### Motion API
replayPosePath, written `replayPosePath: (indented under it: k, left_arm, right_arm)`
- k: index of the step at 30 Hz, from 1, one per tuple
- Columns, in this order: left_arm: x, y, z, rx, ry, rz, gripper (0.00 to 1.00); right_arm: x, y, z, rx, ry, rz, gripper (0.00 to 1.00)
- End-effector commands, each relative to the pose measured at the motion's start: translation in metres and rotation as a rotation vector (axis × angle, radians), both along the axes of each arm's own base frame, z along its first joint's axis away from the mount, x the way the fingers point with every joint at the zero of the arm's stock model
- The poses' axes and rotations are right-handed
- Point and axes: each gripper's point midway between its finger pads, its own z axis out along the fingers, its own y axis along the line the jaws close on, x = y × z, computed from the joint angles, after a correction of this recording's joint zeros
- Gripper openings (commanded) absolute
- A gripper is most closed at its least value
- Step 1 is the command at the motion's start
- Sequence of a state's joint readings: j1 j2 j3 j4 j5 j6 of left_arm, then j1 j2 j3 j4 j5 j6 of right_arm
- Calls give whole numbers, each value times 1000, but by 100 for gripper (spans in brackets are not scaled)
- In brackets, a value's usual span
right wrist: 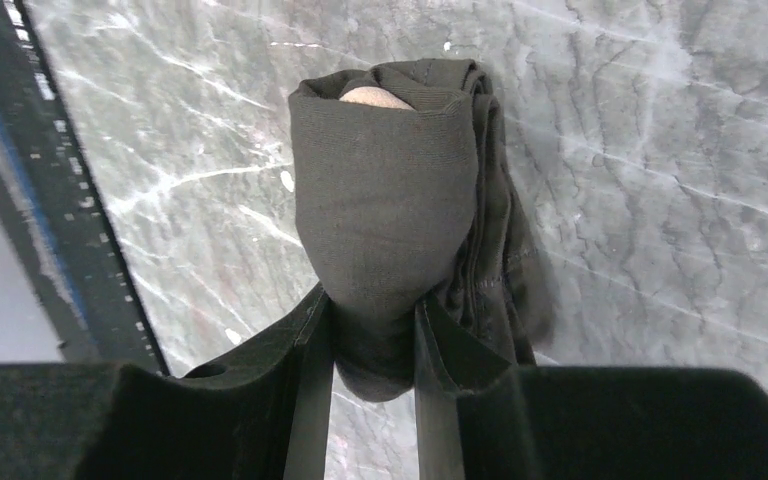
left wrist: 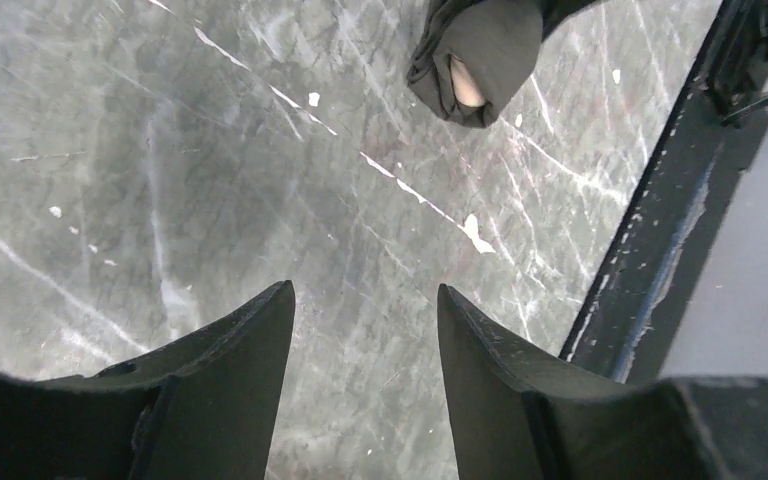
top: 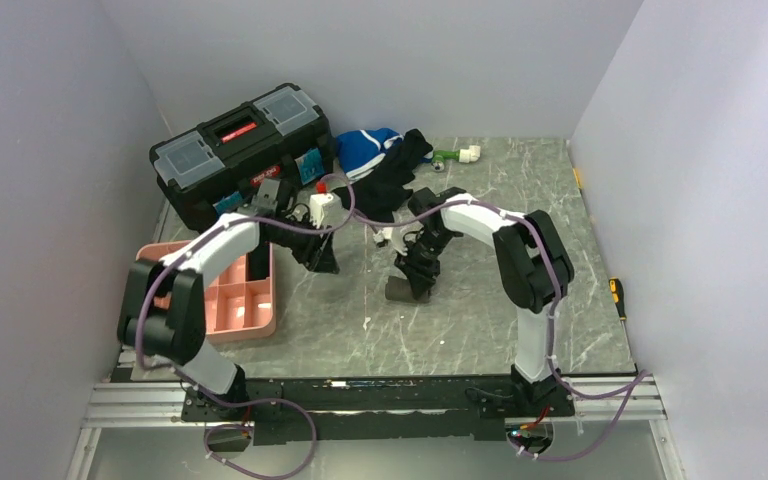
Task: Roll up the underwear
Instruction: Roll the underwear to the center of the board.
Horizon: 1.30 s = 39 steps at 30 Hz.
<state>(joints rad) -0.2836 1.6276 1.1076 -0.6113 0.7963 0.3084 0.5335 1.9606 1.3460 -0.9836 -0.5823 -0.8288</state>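
Note:
The underwear is a tight dark grey-brown roll with a bit of beige waistband showing at its far end. My right gripper is shut on the near end of the roll, fabric squeezed between both fingers. From above, the right gripper holds the underwear at the table's middle. My left gripper hovers to the left, apart from the roll. In the left wrist view the left gripper is open and empty over bare table, with the underwear ahead at the top.
A pink compartment tray lies at the left by the left arm. A black toolbox stands at the back left. A black garment and a blue-and-white garment lie behind. The table's black front rail runs nearby.

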Motion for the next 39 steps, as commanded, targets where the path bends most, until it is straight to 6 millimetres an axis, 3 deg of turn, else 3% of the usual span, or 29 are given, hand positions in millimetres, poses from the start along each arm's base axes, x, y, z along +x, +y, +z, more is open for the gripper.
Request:
replayPosePath:
  k: [1, 7, 12, 17, 23, 32, 39]
  left_arm:
    - [12, 4, 24, -2, -276, 18, 60]
    - [-12, -14, 35, 68, -541, -114, 65]
    - [-32, -56, 30, 152, -701, -274, 70]
    - [-47, -103, 23, 174, -757, -409, 72]
    - [-64, -140, -3, 212, -736, -547, 74]
    - [-77, -157, -32, 233, -700, -621, 77]
    - [-70, -161, -53, 281, -691, -628, 78]
  right_arm:
    - [-28, 1, -17, 39, 249, 34, 0]
    - [-27, 8, -24, 63, 353, 19, 0]
    - [-37, 9, -24, 65, 476, 25, 0]
    - [-40, 8, -28, 55, 508, 25, 0]
    - [-43, 5, -34, 40, 539, 23, 0]
    - [-42, 3, -38, 29, 536, 21, 0]
    - [-42, 3, -40, 20, 537, 16, 0]
